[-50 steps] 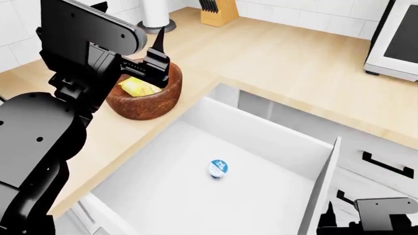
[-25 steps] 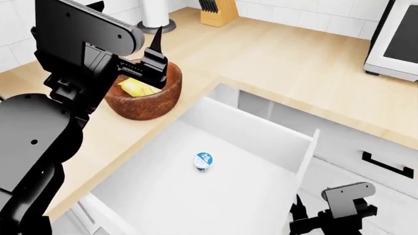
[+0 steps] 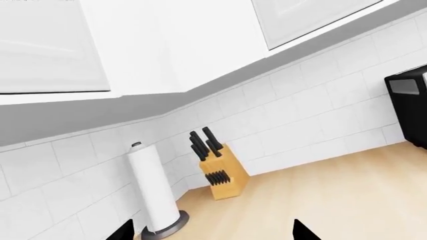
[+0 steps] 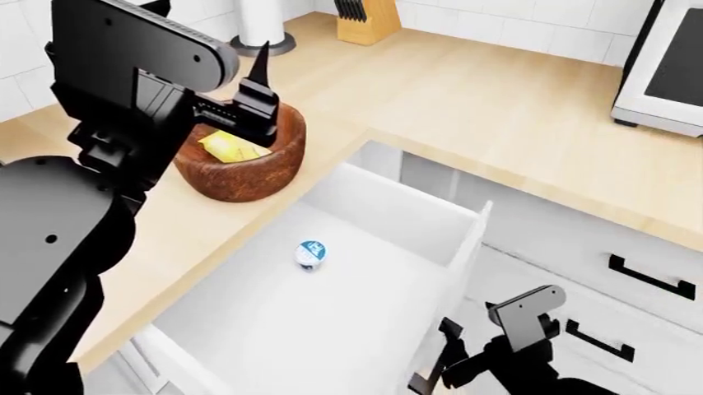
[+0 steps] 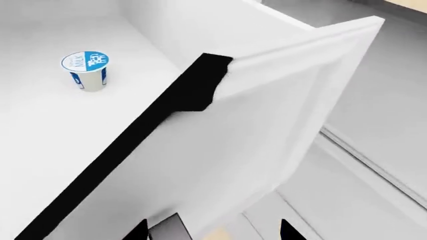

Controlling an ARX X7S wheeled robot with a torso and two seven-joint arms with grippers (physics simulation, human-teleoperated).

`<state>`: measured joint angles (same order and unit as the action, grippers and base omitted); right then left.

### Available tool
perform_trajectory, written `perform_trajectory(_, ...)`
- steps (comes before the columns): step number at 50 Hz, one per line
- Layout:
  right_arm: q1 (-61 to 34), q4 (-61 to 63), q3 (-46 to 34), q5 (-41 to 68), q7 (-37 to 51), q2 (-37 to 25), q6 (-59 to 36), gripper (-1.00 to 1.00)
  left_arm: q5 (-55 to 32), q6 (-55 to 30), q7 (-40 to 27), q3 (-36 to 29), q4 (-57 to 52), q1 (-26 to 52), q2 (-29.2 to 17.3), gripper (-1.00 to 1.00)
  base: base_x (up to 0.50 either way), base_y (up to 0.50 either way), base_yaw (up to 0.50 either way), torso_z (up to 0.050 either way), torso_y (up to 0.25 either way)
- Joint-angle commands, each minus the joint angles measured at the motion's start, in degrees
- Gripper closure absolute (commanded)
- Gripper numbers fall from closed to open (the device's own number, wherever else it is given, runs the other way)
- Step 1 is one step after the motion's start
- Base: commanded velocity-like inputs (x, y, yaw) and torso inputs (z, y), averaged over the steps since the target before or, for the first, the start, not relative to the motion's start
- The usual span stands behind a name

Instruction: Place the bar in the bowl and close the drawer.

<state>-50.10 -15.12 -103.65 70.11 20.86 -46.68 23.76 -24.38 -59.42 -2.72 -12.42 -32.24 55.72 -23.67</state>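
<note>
**Now the bar sits in the bowl**

Down low, my right gripper [image 4: 439, 370] is by the front of the big white drawer [image 4: 329, 329], which is partly open. I cannot tell its grip. My left gripper [image 4: 255, 99] hangs open above the bowl [image 4: 236, 177]. Inside lies the yellow bar [image 4: 230, 148].

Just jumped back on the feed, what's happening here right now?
The bar already lies in the bowl on the counter, with the left gripper raised beside the bowl and holding nothing. The right gripper is down at the front of the drawer, which is partly shut compared with a second ago. A small blue-lidded cup sits inside the drawer. The drawer is not yet closed.
</note>
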Motion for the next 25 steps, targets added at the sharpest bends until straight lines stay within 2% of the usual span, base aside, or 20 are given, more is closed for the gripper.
perform_trajectory(1,-1.13,-3.99,-0.28,-2.15,-8.19,8.01,-1.51,-1.0,-0.55,-0.75,-0.3,0.51,-0.7,0.11,-0.32,-1.0,0.0,0.0,0.0,0.0,0.0)
perform_trajectory(25,-2.16,-27.02,3.46,1.05,-24.09,27.57,-1.97,-1.0,-0.95,-1.5,-1.16,0.73,-1.58,-0.14,-0.81,-1.0,0.0,0.0,0.0,0.0,0.0)
